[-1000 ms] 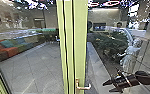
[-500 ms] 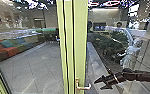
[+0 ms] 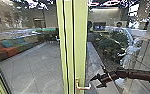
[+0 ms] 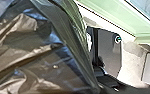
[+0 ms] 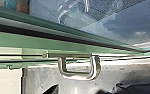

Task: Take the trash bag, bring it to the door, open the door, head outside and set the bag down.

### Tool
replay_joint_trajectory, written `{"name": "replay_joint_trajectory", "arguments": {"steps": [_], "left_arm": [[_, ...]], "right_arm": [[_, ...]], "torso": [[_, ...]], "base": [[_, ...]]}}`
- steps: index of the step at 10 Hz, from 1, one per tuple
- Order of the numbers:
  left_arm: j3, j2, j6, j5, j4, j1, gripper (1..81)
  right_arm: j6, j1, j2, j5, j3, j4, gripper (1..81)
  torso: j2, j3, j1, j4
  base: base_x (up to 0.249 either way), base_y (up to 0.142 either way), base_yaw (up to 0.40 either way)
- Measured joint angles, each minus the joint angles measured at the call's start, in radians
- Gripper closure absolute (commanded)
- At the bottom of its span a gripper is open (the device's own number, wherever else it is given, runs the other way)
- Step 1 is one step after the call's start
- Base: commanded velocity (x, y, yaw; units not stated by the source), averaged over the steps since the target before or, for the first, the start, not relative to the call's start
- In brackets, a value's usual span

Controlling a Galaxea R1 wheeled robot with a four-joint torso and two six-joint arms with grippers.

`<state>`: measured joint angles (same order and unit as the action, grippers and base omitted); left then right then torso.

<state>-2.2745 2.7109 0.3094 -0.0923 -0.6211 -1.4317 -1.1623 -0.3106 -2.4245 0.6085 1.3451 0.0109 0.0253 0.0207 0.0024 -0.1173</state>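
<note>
The largest thing is the grey tiled floor point(image 3: 38, 65), running back behind glass. Before it rises the pale green door frame point(image 3: 80, 37), a tall upright with dark grooves and glass on its 2 sides. Through the pane on the left is a long low sofa point(image 3: 9, 52) in orange and green, set along the wall. Through the pane on the right are dark green plants point(image 3: 108, 46), next to a pale upright shape point(image 3: 128, 57) whose nature I cannot tell. The robot's right arm point(image 3: 138, 76), dark and jointed, reaches in from the right across the front of the glass.

The black trash bag point(image 4: 36, 60) is at the left wrist, close to the camera, glossy and deeply creased. How far open the left claw is, and whether it has hold of the bag, I cannot tell.

The right claw point(image 3: 94, 83) is open: its 2 dark fingers stand apart with a clear gap between them, and nothing is in its grip. It points toward the door frame, near the free end of the handle. Smallest is that metal handle point(image 3: 83, 87), low on the frame; in the right wrist view it is a shiny bar bent into a U.
</note>
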Motion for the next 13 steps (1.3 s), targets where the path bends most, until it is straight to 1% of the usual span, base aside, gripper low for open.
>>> {"name": "replay_joint_trajectory", "arguments": {"steps": [2, 3, 6, 8, 10, 13], "left_arm": [[-0.013, 0.013, 0.0, -0.001, -0.001, 0.0, 81.1], [-0.02, 0.016, 0.0, -0.001, -0.004, 0.0, 81.1], [-0.03, 0.016, 0.0, -0.001, -0.01, 0.0, 81.1], [-0.03, 0.019, 0.0, -0.001, -0.011, 0.0, 81.1], [-0.03, 0.019, 0.0, 0.0, -0.011, 0.0, 81.1], [-0.031, 0.021, 0.0, 0.0, -0.012, 0.0, 81.1]], "right_arm": [[-0.026, -0.012, -0.064, -0.001, 0.055, 0.001, 1.0], [-0.033, -0.034, -0.092, 0.001, 0.087, 0.001, 1.0], [-0.041, -0.079, -0.146, 0.001, 0.161, 0.001, 1.0], [-0.045, -0.111, -0.156, 0.002, 0.193, 0.001, 1.0], [-0.087, -0.108, -0.173, 0.001, 0.227, 0.001, 1.0], [-0.111, -0.108, -0.218, 0.0, 0.287, 0.006, 1.0]], "torso": [[0.0, 0.0, 0.0, 0.0], [0.0, 0.001, 0.0, 0.0], [0.0, 0.001, 0.001, 0.0], [0.0, 0.001, 0.001, 0.0], [0.0, 0.001, 0.001, 0.0], [0.0, 0.001, 0.001, 0.0]], "base": [[0.0, 0.0, 0.0], [0.0, 0.0, 0.0], [0.0, 0.0, 0.0], [0.0, 0.0, 0.0], [0.0, 0.0, 0.0], [0.0, 0.0, 0.0]]}}
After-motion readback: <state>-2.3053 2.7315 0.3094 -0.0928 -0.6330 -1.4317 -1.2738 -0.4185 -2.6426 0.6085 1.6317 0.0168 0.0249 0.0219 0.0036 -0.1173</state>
